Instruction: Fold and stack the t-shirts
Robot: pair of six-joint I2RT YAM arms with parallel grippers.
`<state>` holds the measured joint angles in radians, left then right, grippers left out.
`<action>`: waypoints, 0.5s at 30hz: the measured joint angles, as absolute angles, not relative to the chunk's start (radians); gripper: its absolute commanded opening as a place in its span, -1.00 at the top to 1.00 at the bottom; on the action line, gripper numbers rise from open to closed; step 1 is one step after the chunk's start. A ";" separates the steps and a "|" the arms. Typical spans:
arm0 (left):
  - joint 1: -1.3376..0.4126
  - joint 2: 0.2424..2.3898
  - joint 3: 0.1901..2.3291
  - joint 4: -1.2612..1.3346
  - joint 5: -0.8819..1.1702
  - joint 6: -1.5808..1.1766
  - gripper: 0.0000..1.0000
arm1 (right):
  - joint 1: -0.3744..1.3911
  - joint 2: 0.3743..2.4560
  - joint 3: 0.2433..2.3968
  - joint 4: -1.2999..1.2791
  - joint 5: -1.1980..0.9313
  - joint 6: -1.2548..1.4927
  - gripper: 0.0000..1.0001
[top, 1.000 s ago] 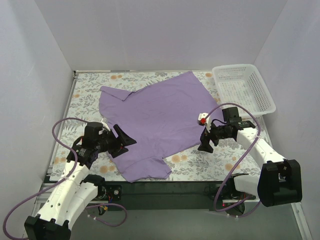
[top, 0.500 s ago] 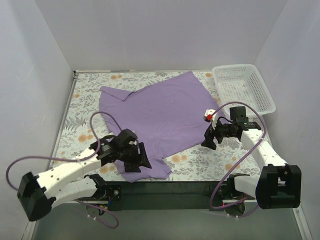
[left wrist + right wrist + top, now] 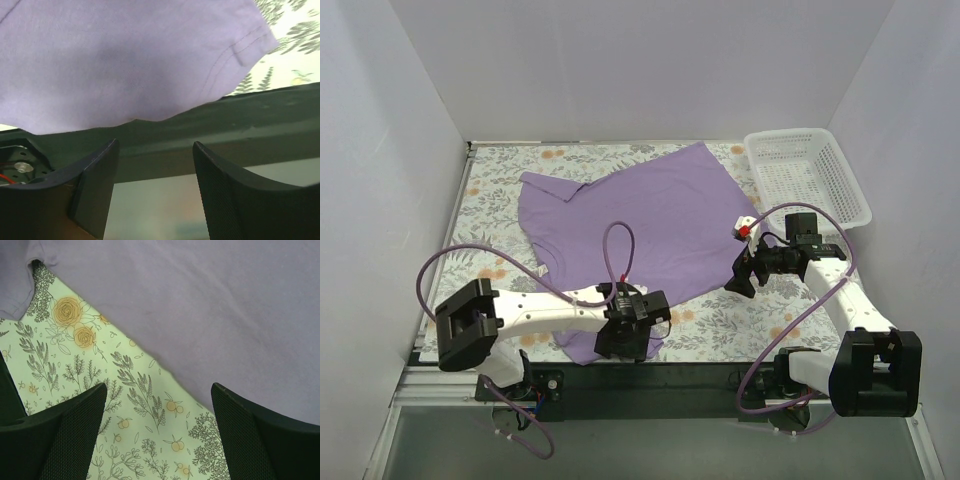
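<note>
Task thing: one lavender t-shirt [image 3: 645, 220], spread flat and unfolded across the middle of the floral tablecloth [image 3: 495, 205].
Far edge of cloth: a corner of the t-shirt comes close to the back wall at 12 o'clock; one sleeve [image 3: 548, 186] points to 10 o'clock.
Near edge of cloth: the other sleeve [image 3: 582, 343] lies at 6 o'clock, its end reaching the table's dark front rail [image 3: 710, 372].
Left gripper [image 3: 155, 146]: at 6 o'clock, low over the near sleeve. The jaws are parted with nothing between them, and the sleeve's stitched hem lies just ahead of the fingers [image 3: 92, 180].
Right gripper [image 3: 159, 387]: at 4 o'clock over bare tablecloth. The jaws are spread wide and empty, and the t-shirt's straight diagonal edge lies just beyond the fingertips.
Cable: the left arm's purple cable [image 3: 617, 245] loops above the t-shirt's near half.
Basket [image 3: 790, 134]: white mesh, in the corner at 2 o'clock, apart from the cloth.
Open room: a bare strip of tablecloth runs along 9 o'clock, and a bare wedge lies at 5 o'clock between the diagonal edge and the front rail.
Limits: plain walls at 9, 12 and 3 o'clock.
</note>
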<state>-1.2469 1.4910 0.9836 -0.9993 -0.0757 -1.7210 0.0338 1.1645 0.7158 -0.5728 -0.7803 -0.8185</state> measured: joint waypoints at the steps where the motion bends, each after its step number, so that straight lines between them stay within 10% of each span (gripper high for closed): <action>1: -1.264 1.512 0.993 -1.008 -0.089 -1.720 -0.18 | 0.034 1.164 0.716 -0.573 -0.782 -0.818 -0.81; 11: -1.325 1.697 1.107 -1.089 -0.269 -1.683 -0.03 | 0.031 1.165 0.716 -0.573 -0.790 -0.815 -0.81; 15: -1.324 1.731 1.135 -1.093 -0.316 -1.658 0.34 | 0.026 1.165 0.716 -0.573 -0.794 -0.815 -0.81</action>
